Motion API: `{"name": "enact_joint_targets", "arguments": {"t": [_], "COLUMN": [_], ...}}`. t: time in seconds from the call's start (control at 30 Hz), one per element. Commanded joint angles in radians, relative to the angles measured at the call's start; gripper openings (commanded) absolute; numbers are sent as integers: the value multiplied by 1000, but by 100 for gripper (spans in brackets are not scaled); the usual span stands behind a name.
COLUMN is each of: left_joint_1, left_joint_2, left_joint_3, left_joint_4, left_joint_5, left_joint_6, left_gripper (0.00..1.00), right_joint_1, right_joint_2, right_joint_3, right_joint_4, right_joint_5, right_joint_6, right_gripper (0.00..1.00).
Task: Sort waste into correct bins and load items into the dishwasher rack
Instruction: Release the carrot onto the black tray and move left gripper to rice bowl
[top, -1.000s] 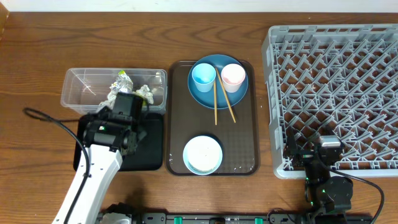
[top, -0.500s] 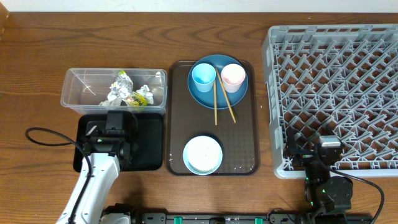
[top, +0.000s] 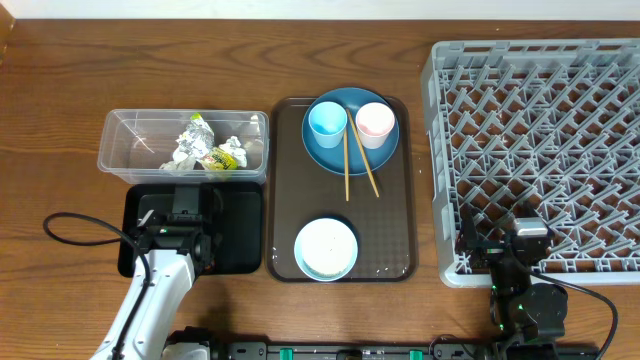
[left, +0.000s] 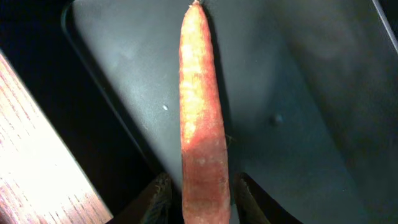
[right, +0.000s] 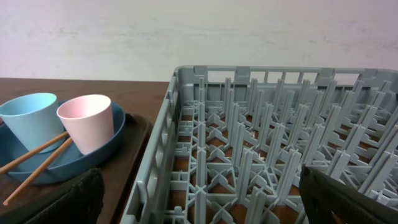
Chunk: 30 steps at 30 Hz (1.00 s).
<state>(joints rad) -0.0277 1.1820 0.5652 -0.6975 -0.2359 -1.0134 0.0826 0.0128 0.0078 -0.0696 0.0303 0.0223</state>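
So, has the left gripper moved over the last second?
Yes. The left gripper pulled back down the overhead view, off the clear plastic rectangular tub and over the shallow black rectangular tray.

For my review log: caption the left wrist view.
Orange carrot over shallow black rectangular tray, thick end between left gripper fingers.

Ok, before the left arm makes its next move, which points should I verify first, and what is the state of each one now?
1. Carrot is above the black tray: ok.
2. Left gripper is free of the carrot: cannot tell; its fingers sit close on both sides of the thick end.
3. Tissue and wrapper are inside the clear tub: ok.
4. Right gripper is open with nothing between its fingers: ok.
5. Dishwasher rack is loaded: not ok; the plate and bowl sit on the brown tray.
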Motion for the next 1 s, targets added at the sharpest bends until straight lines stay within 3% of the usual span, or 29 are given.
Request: {"name": "enact_joint_targets", "arguments": {"t": [0.0, 0.13, 0.3, 0.47, 0.6, 0.67, 0.87, 0.93, 0.97], "left_joint_1": [5, 5, 5, 5, 5, 5, 5, -3, -13], "left_joint_2": [-4, -12, -64, -129, -146, -144, -142, -142, -142], "left_joint_3": [0, 16, 106, 198, 227, 227, 226, 226, 226], "left_joint_4": [1, 0, -24, -38, -35, -24, 27, 22, 18], "left_joint_5": [-16, -16, 6, 277, 527, 646, 863, 893, 899], "left_joint_6": [-9, -5, 124, 357, 481, 524, 526, 526, 526], "left_gripper": [40, 42, 43, 44, 84, 98, 100, 88, 76], "right_joint_1": [-1, -1, -1, -1, -1, -1, -1, -1, -1], "right_joint_2": [-2, -2, -2, -2, -2, -2, -2, -2, -2], "right_joint_3": [-2, -2, -2, -2, -2, -2, -2, -2, -2], "right_joint_4": [-2, -2, -2, -2, -2, -2, -2, -2, -2], "right_joint_5": [-1, -1, -1, -1, -1, -1, -1, -1, -1], "right_joint_6": [14, 14, 14, 14, 14, 14, 14, 14, 14], "right_gripper": [99, 99, 99, 99, 99, 99, 99, 99, 99]}}
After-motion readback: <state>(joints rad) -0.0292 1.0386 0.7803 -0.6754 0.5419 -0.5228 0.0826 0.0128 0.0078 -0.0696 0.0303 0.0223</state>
